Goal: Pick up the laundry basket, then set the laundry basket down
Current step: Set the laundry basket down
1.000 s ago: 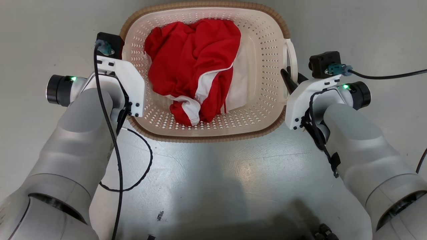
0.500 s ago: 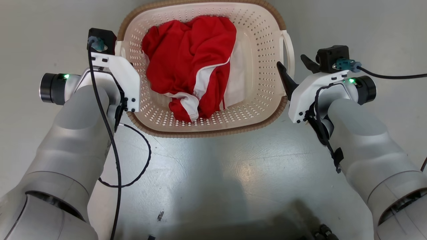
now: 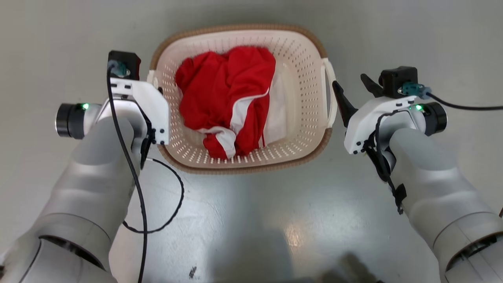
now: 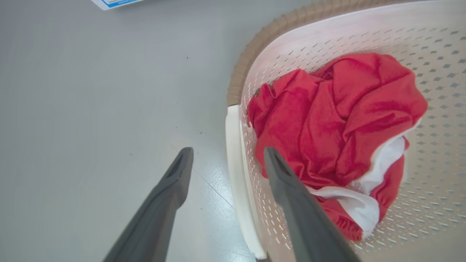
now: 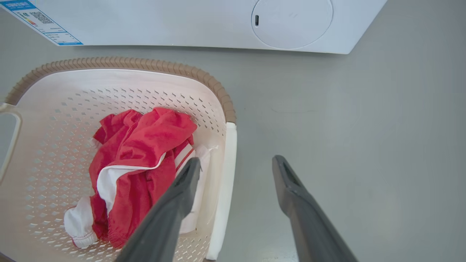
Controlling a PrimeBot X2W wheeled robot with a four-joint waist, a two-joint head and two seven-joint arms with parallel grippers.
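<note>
Basket [image 3: 243, 169] is sitting flat on the grey floor [image 3: 251, 228], right in front of the robot and square between its two arms, with the washer [image 5: 182, 22] just past its far side. It's the cream one with all the little holes and the brown woven-looking rim, and there's a crumpled red-and-white garment [image 3: 224, 98] piled up inside, pretty much in the middle. Neither pincer has a grip on anything. The left gripper [image 4: 228, 153] has its fingers spread wide apart, one over bare floor and the other over the inside of the basket, with the white left handle [image 4: 233, 163] showing in the gap between them. Same deal on the other side: the right gripper [image 5: 236, 161] is spread wide too, one finger over the laundry side, one over the floor, and the right handle [image 5: 227, 174] runs up the space between. From the head camera the right fingers sit just beside that handle. Can't tell for sure whether any finger is actually touching the plastic.
</note>
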